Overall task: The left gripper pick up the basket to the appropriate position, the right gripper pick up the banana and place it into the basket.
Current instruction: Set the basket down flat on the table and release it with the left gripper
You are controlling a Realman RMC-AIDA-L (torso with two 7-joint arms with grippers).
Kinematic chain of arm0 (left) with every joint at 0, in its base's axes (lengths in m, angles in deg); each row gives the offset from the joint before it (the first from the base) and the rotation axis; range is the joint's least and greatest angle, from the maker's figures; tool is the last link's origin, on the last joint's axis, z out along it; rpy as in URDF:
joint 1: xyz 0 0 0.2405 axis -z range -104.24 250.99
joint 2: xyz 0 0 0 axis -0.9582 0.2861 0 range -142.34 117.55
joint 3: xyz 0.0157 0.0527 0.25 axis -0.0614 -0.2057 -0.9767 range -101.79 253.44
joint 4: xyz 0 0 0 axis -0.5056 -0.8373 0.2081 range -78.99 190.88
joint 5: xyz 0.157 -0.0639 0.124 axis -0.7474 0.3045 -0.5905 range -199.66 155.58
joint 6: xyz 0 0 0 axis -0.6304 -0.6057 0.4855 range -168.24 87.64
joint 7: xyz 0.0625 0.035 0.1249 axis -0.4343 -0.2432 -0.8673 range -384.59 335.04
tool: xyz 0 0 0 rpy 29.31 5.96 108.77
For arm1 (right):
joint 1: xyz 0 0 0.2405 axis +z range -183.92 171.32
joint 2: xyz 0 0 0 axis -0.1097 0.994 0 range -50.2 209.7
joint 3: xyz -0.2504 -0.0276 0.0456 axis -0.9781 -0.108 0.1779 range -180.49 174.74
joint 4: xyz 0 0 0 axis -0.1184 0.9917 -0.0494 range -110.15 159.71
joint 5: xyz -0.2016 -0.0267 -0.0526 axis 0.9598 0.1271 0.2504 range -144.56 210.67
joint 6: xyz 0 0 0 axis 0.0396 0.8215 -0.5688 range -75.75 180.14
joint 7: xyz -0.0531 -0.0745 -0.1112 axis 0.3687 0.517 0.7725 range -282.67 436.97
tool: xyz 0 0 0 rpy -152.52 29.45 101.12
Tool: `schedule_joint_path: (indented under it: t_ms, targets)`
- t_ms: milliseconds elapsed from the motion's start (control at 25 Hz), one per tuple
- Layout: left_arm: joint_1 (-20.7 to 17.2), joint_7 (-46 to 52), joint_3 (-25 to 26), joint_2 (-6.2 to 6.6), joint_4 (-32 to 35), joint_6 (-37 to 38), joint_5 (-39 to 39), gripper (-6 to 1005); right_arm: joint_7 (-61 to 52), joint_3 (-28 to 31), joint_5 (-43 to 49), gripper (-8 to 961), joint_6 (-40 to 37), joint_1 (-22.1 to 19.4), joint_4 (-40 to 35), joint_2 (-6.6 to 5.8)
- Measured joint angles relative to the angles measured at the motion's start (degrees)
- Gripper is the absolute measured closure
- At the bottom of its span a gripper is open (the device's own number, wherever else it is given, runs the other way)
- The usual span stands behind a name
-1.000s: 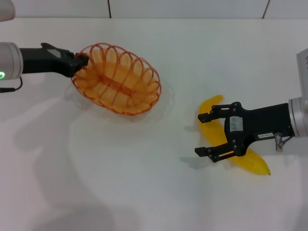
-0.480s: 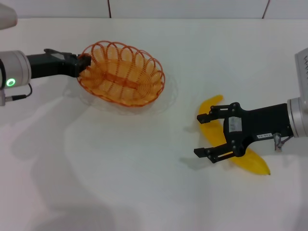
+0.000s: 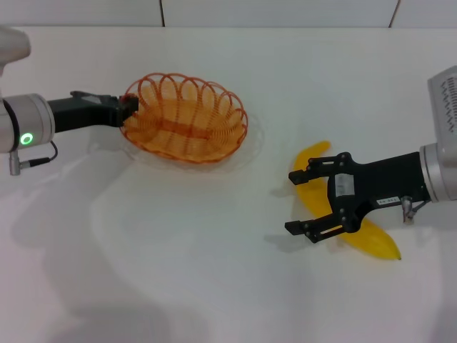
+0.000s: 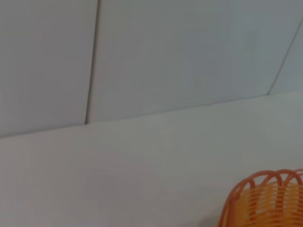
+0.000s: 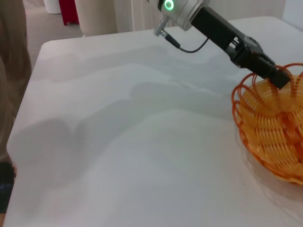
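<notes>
The orange wire basket (image 3: pixel 187 120) is at the table's back left, held off the surface with its shadow below it. My left gripper (image 3: pixel 128 106) is shut on the basket's left rim. The basket also shows in the left wrist view (image 4: pixel 265 201) and in the right wrist view (image 5: pixel 274 127), where the left gripper (image 5: pixel 277 78) clamps its rim. The yellow banana (image 3: pixel 375 240) lies on the table at the right. My right gripper (image 3: pixel 298 201) is open and hovers over the banana, both fingertips to the left of its middle.
The white table (image 3: pixel 214 257) runs to a tiled wall (image 4: pixel 165 52) at the back. In the right wrist view the table's far edge (image 5: pixel 40 47) shows, with a red object (image 5: pixel 70 10) on the floor beyond.
My left gripper has lowered the basket a little, turning it more level. My right gripper has stayed open over the banana, barely shifting left.
</notes>
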Motion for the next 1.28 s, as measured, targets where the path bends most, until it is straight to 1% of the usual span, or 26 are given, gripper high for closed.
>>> schedule_joint_path:
  t_ms: [400, 1280]
  targets:
    - [-0.69, -1.13, 0.12, -0.29, -3.26, -1.38, 3.34, 931, -0.05, 0.01, 0.05, 97, 0.00, 0.04, 0.07, 0.02]
    - [-0.87, -1.71, -0.26, -0.33, -3.70, -2.44, 4.02, 923, 0.04, -0.08, 0.10, 102, 0.00, 1.08, 1.57, -0.07]
